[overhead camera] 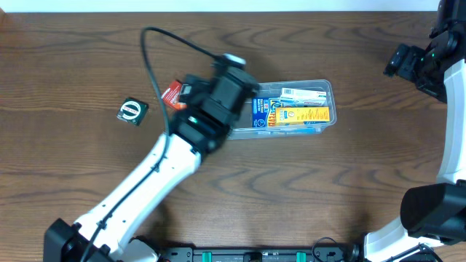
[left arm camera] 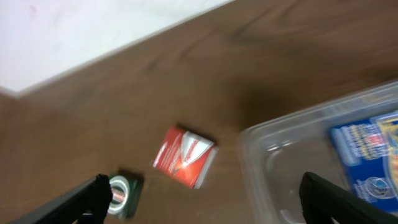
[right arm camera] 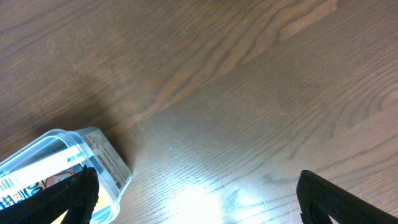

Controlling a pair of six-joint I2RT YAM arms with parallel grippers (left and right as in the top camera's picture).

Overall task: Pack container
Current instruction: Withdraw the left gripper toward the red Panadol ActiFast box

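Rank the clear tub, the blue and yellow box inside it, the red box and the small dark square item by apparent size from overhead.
1. container
2. blue and yellow box
3. red box and dark square item look alike; the left arm hides part of the red box, so no ranking.

The clear plastic container (overhead camera: 330, 89) sits flat on the brown table (overhead camera: 364, 182), with at least three printed packs (overhead camera: 298, 115) inside.

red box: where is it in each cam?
Overhead: red box left of centre, partly hidden behind the left arm.
Left wrist: centre, left of the container.
Right wrist: not in it.
Shared landmark: the container, in all three.
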